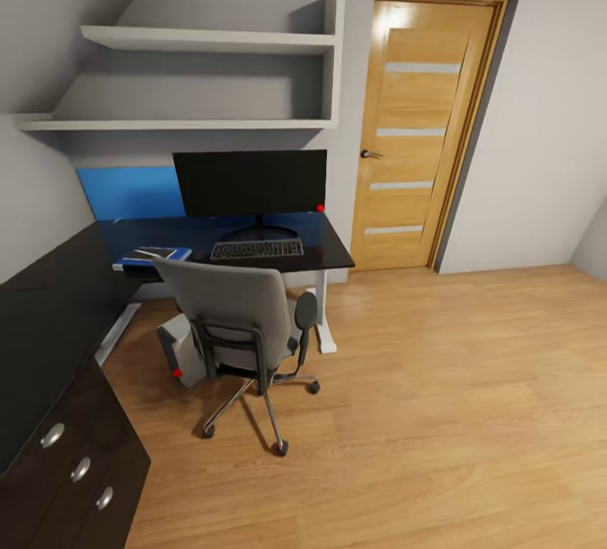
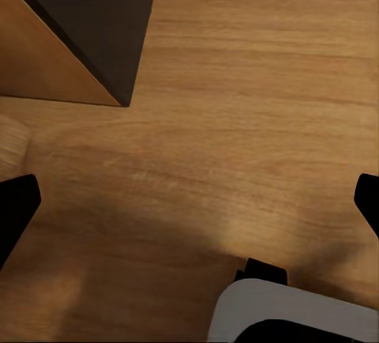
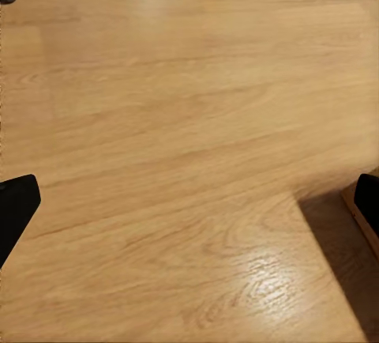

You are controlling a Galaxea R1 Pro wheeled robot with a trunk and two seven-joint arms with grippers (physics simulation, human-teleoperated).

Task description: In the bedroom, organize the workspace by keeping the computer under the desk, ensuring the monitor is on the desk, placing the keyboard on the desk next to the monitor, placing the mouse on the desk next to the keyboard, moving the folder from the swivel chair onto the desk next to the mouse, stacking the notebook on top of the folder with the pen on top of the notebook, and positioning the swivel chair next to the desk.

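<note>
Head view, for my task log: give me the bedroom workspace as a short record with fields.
monitor: upright on the desk, at its back
keyboard: on the desk in front of the monitor
blue items: stacked on the desk beside the keyboard
chair: pulled up to the desk, back toward camera
computer: on the floor under the desk
door: shut

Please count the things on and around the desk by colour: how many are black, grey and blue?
Black: 2, the monitor and the keyboard
Grey: 2, the swivel chair and the computer
Blue: 1, a flat item on the desk, left of the keyboard
Total: 5
</note>
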